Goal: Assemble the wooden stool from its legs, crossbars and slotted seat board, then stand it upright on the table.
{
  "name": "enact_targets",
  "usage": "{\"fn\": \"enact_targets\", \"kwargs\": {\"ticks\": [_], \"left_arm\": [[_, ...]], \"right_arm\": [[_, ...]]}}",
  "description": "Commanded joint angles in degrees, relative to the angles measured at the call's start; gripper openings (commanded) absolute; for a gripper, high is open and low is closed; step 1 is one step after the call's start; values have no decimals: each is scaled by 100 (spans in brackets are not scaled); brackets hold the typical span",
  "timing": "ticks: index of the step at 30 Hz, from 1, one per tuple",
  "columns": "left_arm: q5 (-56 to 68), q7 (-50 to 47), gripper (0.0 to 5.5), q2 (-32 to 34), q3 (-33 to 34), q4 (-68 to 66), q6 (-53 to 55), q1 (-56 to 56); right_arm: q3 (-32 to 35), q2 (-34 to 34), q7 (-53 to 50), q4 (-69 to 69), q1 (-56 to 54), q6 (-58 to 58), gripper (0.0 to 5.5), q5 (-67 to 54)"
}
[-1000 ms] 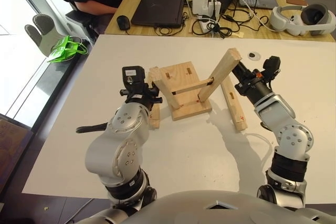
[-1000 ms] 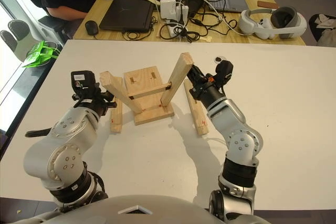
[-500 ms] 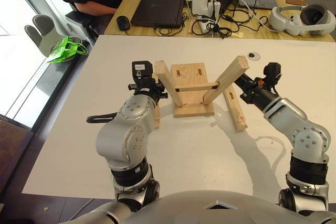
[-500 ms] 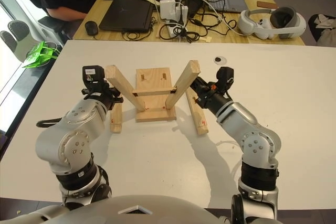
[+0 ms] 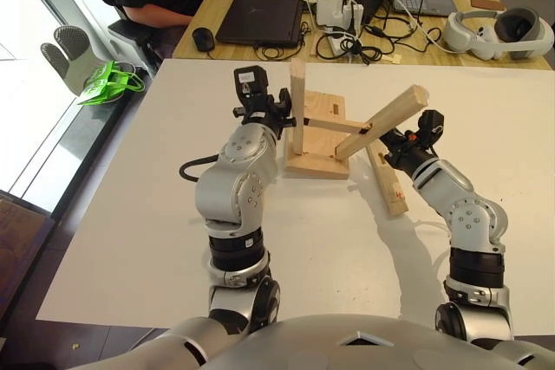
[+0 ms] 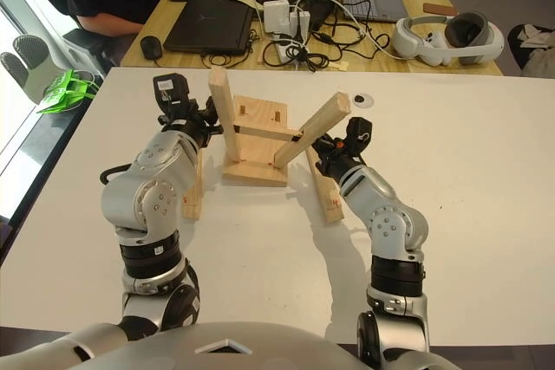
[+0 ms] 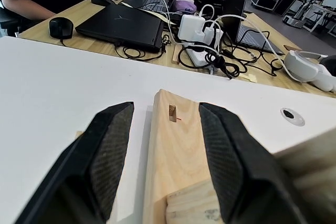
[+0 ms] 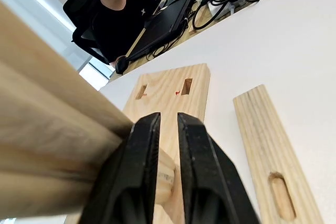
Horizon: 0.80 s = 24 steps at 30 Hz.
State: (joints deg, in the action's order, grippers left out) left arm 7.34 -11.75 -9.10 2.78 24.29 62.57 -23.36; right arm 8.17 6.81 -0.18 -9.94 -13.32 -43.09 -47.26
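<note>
Wood crowds out much of the right claw (image 8: 169, 121), yet we see it shut beside the tilted leg (image 5: 388, 119), which leans up to the right. Our left claw (image 7: 165, 114) grips the upright leg (image 5: 297, 97). Between them a crossbar (image 5: 334, 124) runs nearly level above the seat board (image 5: 316, 166), flat on the counter (image 5: 130, 214). The wrist sticker (image 5: 249, 77) is too small to read.
</note>
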Motion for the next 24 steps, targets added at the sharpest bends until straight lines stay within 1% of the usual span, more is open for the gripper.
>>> {"fn": "enact_targets", "kwargs": {"ticks": [1,3,6,10,12,13,14,15,16,18,20,22,24], "left_arm": [[359,347,232,-377,-422,-3,295,359],[356,338,232,-379,-460,41,345,348],[356,352,232,-271,-409,227,464,393],[273,383,232,25,-326,454,561,571],[275,397,232,78,-286,532,608,588],[278,395,232,90,-264,572,629,597],[279,392,232,98,-246,605,648,600],[279,394,232,115,-238,632,664,597],[285,396,232,132,-218,666,687,591],[298,404,232,186,-149,787,747,624],[301,415,232,235,-76,891,781,690],[297,421,232,259,-20,928,779,726],[300,426,232,255,-21,879,725,684]], "right_arm": [[-252,-423,237,35,-650,32,65,-93],[-249,-374,263,143,-723,104,65,88],[-187,58,421,42,-601,144,65,418],[-86,622,658,-263,-364,-13,115,645],[-91,916,750,-558,-164,-151,163,724],[-114,1091,846,-720,-44,-250,177,746],[-140,1251,946,-852,62,-325,177,785],[-152,1455,1064,-986,183,-438,177,810],[-206,1806,1231,-1129,328,-650,177,862],[-377,2833,1946,-1503,723,-1066,177,913],[-372,3576,2729,-1871,979,-1247,177,732],[-290,3898,3221,-2134,1073,-1298,177,524],[-373,3742,3169,-2210,1026,-1281,177,544]]}}
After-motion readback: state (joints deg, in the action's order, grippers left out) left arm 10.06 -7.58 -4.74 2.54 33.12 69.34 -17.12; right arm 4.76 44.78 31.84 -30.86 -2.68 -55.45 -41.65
